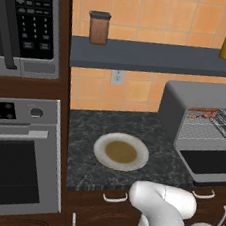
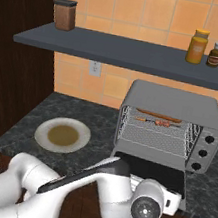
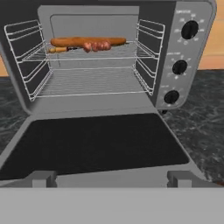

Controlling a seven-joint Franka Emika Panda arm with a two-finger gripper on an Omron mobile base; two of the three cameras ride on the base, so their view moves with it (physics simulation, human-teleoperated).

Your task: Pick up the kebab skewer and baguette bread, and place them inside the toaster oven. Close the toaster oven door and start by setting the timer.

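We see the toaster oven on the counter, its toaster oven door dropped flat open. The baguette bread and the kebab skewer already lie on the upper wire rack, skewer just in front. The plate is bare. The gripper sits before the door's edge, jaws fully apart, holding nothing. We judge closing the door and setting the timer knobs remain.

Food sat inside the open toaster oven.
You had the baguette bread behind the kebab skewer on the rack, the toaster oven door dropped forward, the plate left on the surface.
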